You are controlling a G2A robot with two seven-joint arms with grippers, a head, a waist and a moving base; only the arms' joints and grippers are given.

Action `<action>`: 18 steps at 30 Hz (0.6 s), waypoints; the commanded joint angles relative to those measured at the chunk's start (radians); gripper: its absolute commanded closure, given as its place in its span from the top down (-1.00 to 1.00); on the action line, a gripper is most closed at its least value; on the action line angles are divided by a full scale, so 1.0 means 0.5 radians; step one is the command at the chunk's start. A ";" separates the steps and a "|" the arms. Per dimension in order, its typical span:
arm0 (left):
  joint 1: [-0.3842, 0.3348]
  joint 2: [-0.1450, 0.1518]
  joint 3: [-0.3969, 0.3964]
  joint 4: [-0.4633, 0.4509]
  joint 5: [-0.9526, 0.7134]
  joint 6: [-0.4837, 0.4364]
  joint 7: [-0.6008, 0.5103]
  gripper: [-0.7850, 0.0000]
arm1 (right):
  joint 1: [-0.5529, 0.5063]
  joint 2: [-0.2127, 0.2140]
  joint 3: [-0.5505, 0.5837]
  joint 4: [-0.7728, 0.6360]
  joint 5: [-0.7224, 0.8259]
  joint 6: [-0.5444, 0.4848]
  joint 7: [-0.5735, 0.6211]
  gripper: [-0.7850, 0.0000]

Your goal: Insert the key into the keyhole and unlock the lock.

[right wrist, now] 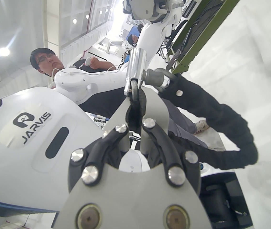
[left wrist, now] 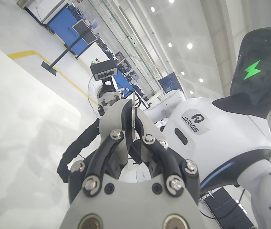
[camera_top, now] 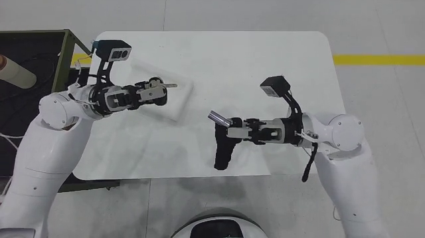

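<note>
The left end effector (left wrist: 132, 109) is clamped narrow on the key (left wrist: 133, 120), a thin flat metal blade seen edge-on between the black pads, its tip poking out past them. The right end effector (right wrist: 136, 95) is closed tight on the lock (right wrist: 135, 65), where a metal loop meets its bright chrome barrel. A cable (right wrist: 212, 120) in a black fabric sleeve runs from the barrel and droops away.

In the top view the key sits left of centre, over a white folded cloth (camera_top: 182, 102) on the desk (camera_top: 279, 58). The lock is held just right of centre and lower in the frame, barrel angled toward the upper left. The two are well apart.

The step in hand looks like bringing key to keyhole. To do it well, line the blade up with the barrel's axis first, hold the lock steady, then close the gap slowly. The hold on the key is slim, so a sideways push could twist it. I cannot make out the keyhole itself, so its slot angle needs checking before entry
</note>
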 commanded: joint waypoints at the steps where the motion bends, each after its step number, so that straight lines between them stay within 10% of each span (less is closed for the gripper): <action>1: 0.034 0.006 -0.100 -0.050 0.222 -0.107 0.108 -1.00 | -0.053 0.004 0.014 -0.037 -0.057 -0.014 -0.057 -1.00; 10: -0.103 0.065 0.092 -0.137 1.161 -0.820 0.820 -1.00 | -0.139 0.034 0.070 -0.203 -0.187 -0.024 -0.163 -1.00; 18: -0.170 0.082 0.152 -0.102 1.102 -0.820 0.820 -1.00 | -0.143 0.045 0.101 -0.236 -0.253 -0.060 -0.269 -1.00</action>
